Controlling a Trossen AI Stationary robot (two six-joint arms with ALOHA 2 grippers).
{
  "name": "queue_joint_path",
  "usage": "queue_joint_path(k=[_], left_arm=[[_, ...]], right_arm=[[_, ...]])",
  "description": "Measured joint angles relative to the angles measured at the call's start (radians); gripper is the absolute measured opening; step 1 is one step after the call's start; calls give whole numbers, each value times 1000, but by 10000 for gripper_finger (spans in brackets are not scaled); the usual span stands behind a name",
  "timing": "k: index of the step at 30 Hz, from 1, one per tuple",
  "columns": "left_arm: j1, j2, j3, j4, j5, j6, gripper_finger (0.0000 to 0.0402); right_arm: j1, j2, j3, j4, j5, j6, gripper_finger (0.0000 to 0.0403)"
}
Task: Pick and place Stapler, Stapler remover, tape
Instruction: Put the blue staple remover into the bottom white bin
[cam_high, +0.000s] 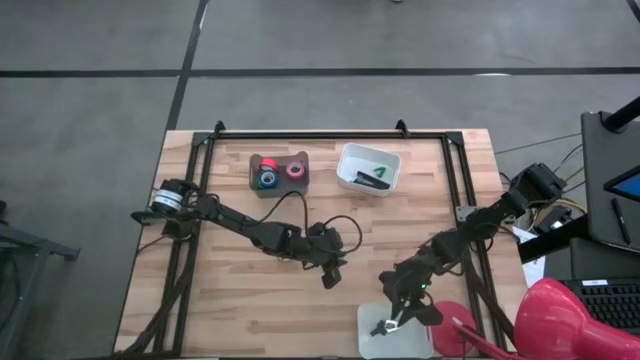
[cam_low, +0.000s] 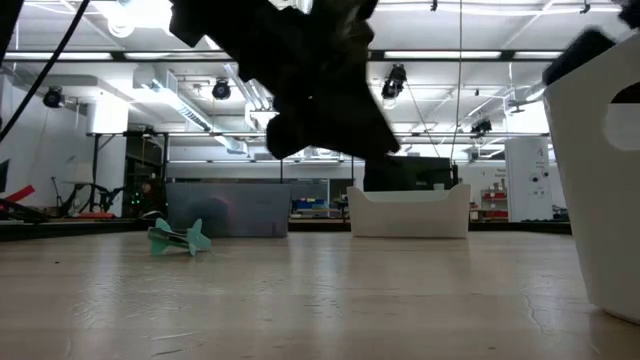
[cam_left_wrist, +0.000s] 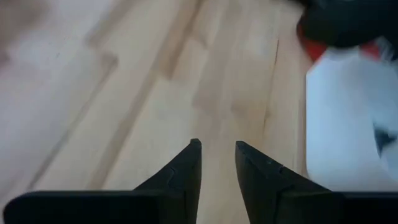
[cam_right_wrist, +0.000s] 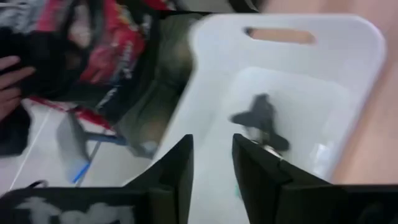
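High view, right claw over white bin

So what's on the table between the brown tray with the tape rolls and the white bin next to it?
Nothing: in the high view, only bare wooden table separates the brown tray of tape rolls from the white rectangular bin.

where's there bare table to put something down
Bare wood lies left of the left claw and between the brown tray and the arms. Crowded: the near edge by the near white bin, under the right claw.
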Motion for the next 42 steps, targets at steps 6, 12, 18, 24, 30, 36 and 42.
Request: queue_joint_path(k=[6,12,18,24,30,36,42], left_arm=[[-9,-35,0,-236,15,-23,99],[-54,-41,0,-546,-60,-166,99],[-136,-46,0,-720,-306,-377,99],[-189,-50,-10,-851,-345,-596,99],[-195,-107,-69,-878,-345,-683,99],[-197,-227,-173,-771,-367,-702,99],[-203,-349,-368,-476,-341,-680,99]], right_arm=[[0,-70,16,3,-27,-87,126],[0,-168,12,-2,19,-180,123],[-1,-234,-2,-3,104,-258,109],[-1,-256,-5,-12,157,-282,96],[-7,-254,-6,-27,159,-302,86],[-7,-254,-6,-28,159,-316,82],[-10,-254,-6,-28,159,-331,90]])
